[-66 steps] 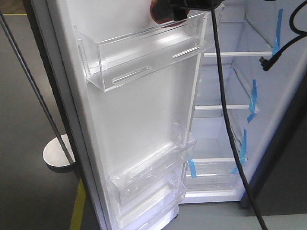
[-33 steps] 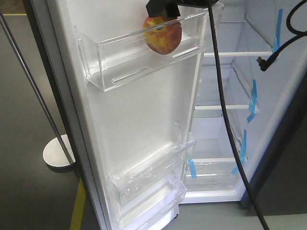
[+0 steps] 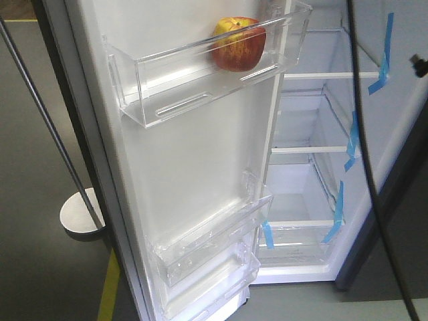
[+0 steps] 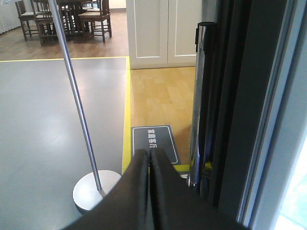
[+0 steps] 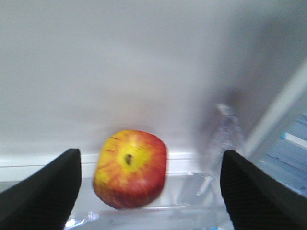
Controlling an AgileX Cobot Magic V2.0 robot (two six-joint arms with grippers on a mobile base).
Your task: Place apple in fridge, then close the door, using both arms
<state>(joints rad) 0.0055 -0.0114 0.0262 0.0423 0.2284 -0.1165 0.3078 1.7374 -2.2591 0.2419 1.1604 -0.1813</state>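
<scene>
**Apple sits in the top door bin, right gripper off it**

Gone from the front view is the black gripper that hung over the apple (image 3: 238,44) 0.5 seconds ago, and the black cable (image 3: 364,167) has swung over to the right, in front of the fridge (image 3: 394,100) shelves. The apple has settled a little further along the top door bin (image 3: 167,87), resting at the end nearest the fridge body, stem end up. The door (image 3: 194,167) stands wide open, white side out.

From the right wrist view, the right gripper (image 5: 149,155) is spread wide with nothing in it. Its 2 fingers (image 5: 48,191) sit at the bottom corners, and the apple (image 5: 130,167) lies beyond and between them. It touches neither, with clear space on both sides, less on the left of the picture.

The left gripper (image 4: 149,158) is pressed closed on nothing and points at the floor beside the door's dark outer edge, near a round-based pole stand (image 4: 96,189) and a yellow floor line (image 4: 127,120).
</scene>
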